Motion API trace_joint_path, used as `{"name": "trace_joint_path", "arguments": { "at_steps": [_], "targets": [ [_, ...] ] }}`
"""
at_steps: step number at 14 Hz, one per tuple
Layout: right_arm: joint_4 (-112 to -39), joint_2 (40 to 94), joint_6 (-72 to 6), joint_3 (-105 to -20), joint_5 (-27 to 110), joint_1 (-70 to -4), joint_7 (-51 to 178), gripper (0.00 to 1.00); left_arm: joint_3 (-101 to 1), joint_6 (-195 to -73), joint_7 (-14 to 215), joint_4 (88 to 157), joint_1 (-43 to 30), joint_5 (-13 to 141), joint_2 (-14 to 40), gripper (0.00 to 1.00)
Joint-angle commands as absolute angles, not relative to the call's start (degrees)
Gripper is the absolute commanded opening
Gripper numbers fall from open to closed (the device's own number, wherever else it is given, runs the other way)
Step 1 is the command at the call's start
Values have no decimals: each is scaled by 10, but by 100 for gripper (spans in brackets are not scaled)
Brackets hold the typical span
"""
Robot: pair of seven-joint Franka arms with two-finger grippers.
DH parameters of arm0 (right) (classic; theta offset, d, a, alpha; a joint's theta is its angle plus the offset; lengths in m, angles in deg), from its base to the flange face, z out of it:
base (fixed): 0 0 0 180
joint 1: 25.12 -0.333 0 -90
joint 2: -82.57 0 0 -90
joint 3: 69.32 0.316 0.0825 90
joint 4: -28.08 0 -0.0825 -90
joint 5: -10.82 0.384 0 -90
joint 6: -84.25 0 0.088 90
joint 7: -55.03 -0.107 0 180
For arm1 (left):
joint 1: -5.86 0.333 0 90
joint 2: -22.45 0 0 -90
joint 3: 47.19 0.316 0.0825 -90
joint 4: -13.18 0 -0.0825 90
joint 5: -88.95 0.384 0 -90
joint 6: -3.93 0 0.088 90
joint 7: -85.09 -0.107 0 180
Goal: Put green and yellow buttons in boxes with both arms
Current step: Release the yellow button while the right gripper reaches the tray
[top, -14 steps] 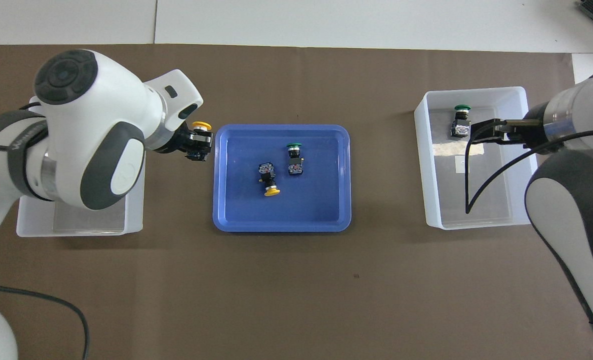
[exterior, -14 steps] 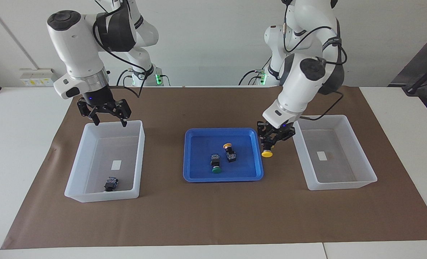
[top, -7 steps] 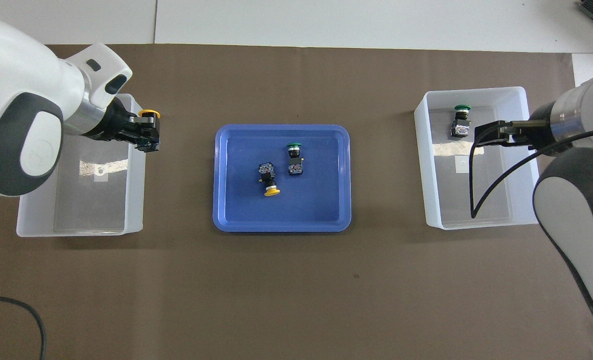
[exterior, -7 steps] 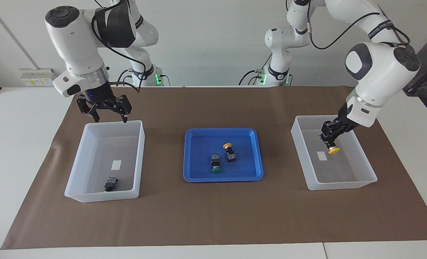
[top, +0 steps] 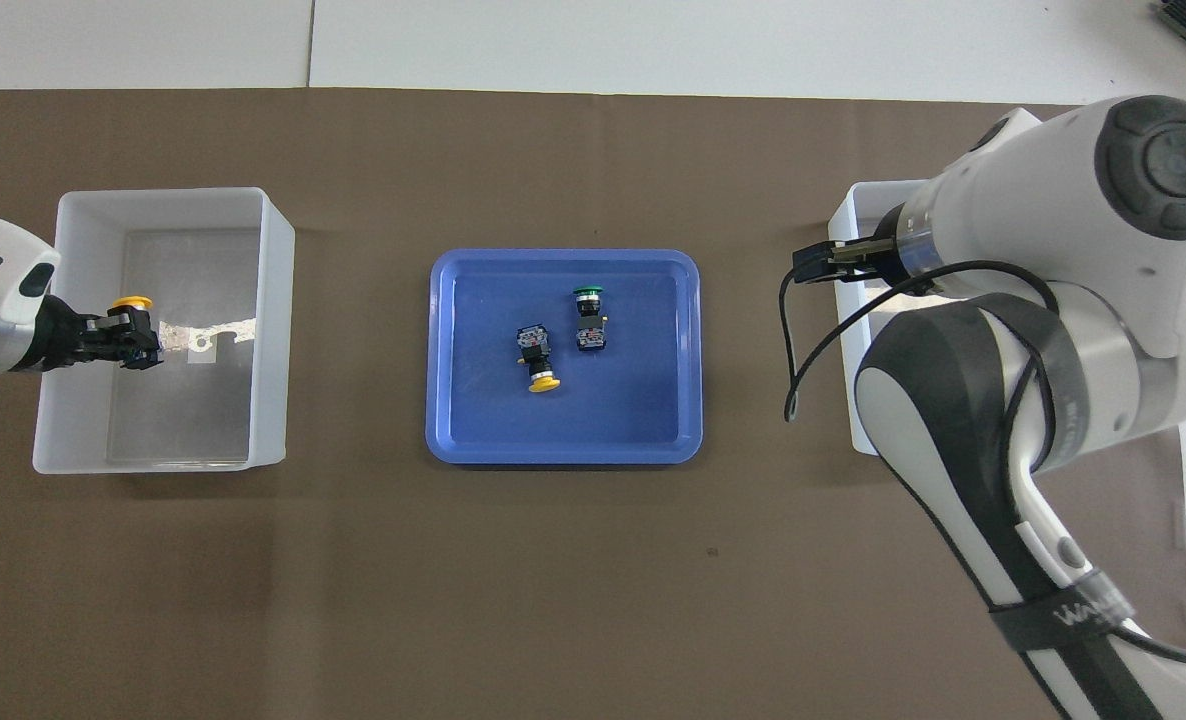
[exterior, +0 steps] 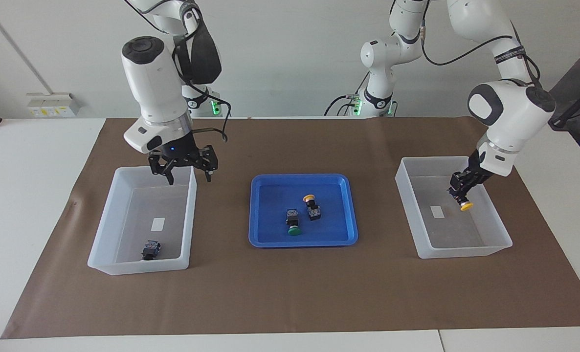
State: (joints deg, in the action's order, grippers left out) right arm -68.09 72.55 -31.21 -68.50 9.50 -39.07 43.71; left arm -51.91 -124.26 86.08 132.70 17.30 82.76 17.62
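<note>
– Buttons first, starting at our own end: where is the one we carry?

– The left arm's (exterior: pixel 510 105) jaws are clenched on the carried yellow button (exterior: pixel 462 198) by its black body, cap sideways. It hangs over the inside of the box at the left arm's end (exterior: pixel 454 254), above the floor and not touching it, as far as we can see.

– And the right arm (exterior: pixel 155 83)?

– Its jaws are released and empty, over the rim of the box at the right arm's end (exterior: pixel 138 266), at the corner next to the blue tray (exterior: pixel 256 215).

– What is left in the tray?

– A second yellow button (exterior: pixel 311 205), nearer to us, and a green button (exterior: pixel 292 224) just beside it, a little farther off. Both lie on their sides.

– How will they handle?

– We judge them light, hard and stiff. The round cap looks smooth, so we would take the square body across its flat sides.

– Room?

– The two lie close together, so the jaws should come down on the outer sides. The tray's raised rim is well clear of both. Farthest out, a fourth button (exterior: pixel 150 250) lies in the right arm's box by its end wall; we cannot make out its cap. The brown-covered worktop (exterior: pixel 290 298) gives open travel between tray and boxes.
</note>
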Motion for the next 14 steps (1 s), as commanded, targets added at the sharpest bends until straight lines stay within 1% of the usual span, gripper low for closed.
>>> {"name": "trace_joint_path", "arguments": {
  "at_steps": [1, 3, 4, 5, 6, 7, 8, 10, 12, 13, 14],
  "targets": [
    [-637, 666, -333, -681, 103, -408, 426, 100, -520, -1298, 855, 1388, 161, 823, 202, 0],
    [-637, 639, -371, -682, 98, -438, 398, 100, -520, -1319, 853, 1393, 152, 823, 183, 0],
    [-637, 625, -385, -682, 95, -452, 385, 100, -520, -1334, 853, 1393, 152, 823, 175, 4],
    [-637, 609, -404, -682, 98, -471, 373, 100, -520, -1342, 853, 1393, 151, 823, 169, 24],
    [-635, 598, -422, -682, 97, -479, 357, 100, -520, -1342, 853, 1391, 149, 823, 167, 48],
    [-623, 585, -429, -681, 95, -485, 343, 100, -520, -1341, 854, 1389, 148, 823, 167, 75],
    [-614, 571, -430, -682, 94, -490, 339, 100, -520, -1342, 854, 1387, 148, 823, 167, 100],
    [-603, 540, -457, -682, 92, -517, 315, 100, -520, -1334, 854, 1370, 148, 823, 162, 100],
    [-603, 518, -484, -682, 67, -533, 282, 100, -520, -1286, 854, 1321, 142, 823, 162, 100],
    [-603, 512, -496, -681, 67, -535, 272, 89, -520, -1243, 855, 1284, 141, 823, 162, 100],
    [-604, 506, -501, -681, 68, -534, 272, 83, -519, -1201, 858, 1248, 141, 823, 160, 100]
  ]
}}
